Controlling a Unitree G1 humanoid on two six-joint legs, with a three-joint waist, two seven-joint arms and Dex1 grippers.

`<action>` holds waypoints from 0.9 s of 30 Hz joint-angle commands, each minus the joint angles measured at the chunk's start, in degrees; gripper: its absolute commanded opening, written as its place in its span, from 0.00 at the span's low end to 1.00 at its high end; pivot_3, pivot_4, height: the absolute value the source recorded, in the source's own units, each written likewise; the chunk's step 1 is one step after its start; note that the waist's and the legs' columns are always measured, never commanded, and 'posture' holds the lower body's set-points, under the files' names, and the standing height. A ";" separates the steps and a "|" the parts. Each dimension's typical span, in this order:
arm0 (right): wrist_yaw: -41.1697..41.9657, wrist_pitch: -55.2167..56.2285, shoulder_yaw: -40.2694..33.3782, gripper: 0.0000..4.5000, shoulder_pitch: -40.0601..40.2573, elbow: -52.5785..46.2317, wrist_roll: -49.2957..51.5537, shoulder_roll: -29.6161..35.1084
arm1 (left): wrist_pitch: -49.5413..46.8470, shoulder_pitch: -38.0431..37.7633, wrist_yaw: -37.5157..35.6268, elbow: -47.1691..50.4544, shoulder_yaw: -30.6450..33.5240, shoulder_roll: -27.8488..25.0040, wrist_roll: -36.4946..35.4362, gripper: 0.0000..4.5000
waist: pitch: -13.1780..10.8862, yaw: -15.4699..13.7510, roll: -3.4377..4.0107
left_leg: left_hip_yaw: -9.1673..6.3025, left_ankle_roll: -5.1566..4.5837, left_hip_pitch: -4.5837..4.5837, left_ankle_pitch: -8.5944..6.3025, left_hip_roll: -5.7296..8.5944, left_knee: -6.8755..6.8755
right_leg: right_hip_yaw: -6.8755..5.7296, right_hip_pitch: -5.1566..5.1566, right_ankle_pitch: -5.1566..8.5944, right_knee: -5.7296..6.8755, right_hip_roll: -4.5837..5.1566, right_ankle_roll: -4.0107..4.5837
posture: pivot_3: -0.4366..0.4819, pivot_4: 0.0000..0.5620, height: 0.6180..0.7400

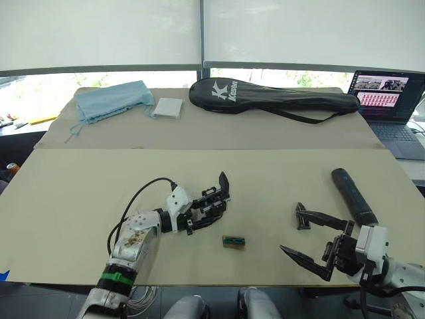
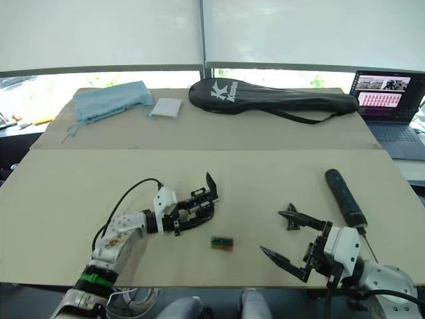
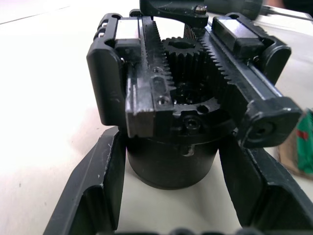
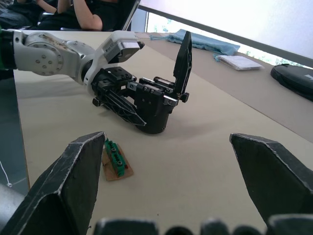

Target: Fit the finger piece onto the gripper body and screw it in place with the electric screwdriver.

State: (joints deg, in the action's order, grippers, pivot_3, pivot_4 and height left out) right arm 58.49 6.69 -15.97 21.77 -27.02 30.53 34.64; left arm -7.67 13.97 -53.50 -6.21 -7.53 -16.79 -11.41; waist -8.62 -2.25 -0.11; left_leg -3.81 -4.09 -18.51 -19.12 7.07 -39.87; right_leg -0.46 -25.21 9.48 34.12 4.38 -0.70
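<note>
Holding the gripper body (image 1: pixel 211 203) near the tabletop's (image 1: pixel 80 193) middle, the left pincer (image 3: pixel 171 196) is clenched around its round base. The right pincer (image 1: pixel 304 238) hangs released, empty, at about four o'clock from it; the finger piece (image 1: pixel 303 217) lies just by its upper fingertip, the electric screwdriver (image 1: pixel 353 195) beyond at two o'clock. Best grip the finger piece across its sides, keeping the left clamp steady.

Gripper body (image 4: pixel 151 105): black block, round base, one pointed finger upright, toothed racks exposed, clamped at its base. Electric screwdriver (image 1: pixel 353 197): black cylinder flat on table, far right. Finger piece (image 1: pixel 302 218): small black wedge lying nearby
</note>
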 commanded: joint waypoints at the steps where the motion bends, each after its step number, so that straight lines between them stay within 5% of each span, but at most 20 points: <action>1: -0.01 1.90 -0.47 1.00 0.25 -1.09 0.13 -0.46 | -0.12 -1.72 8.03 8.08 -0.38 2.50 1.83 0.51 | 0.00 -0.05 -0.01 | 0.00 0.01 0.00 0.00 0.00 0.00 | 0.00 0.01 0.00 0.00 0.00 0.00 | 0.48 0.27 1.00; 16: 0.66 1.78 -0.75 1.00 -1.36 0.19 0.59 0.14 | 2.85 -6.03 21.27 8.69 -3.99 7.71 7.69 0.51 | -0.01 -0.18 -0.02 | 0.00 0.08 0.01 -0.04 0.01 0.00 | -0.01 0.03 0.01 0.00 0.01 -0.02 | 0.48 0.27 1.00; 27: 1.42 0.76 -1.12 1.00 -1.04 0.57 1.60 0.75 | 0.28 -5.91 20.47 8.45 -4.13 5.26 6.45 0.51 | 0.00 -0.08 -0.01 | 0.00 0.08 0.05 -0.04 -0.01 0.01 | -0.02 0.05 0.02 0.01 0.00 -0.03 | 0.48 0.27 1.00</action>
State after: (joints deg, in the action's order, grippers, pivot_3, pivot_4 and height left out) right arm 59.70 7.19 -15.53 21.01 -25.92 30.64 34.89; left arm -6.88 7.90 -32.66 0.87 -11.74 -10.92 -4.64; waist -8.63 -2.33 -0.11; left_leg -3.80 -4.01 -18.45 -19.16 7.06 -39.86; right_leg -0.48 -25.15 9.50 34.13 4.39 -0.72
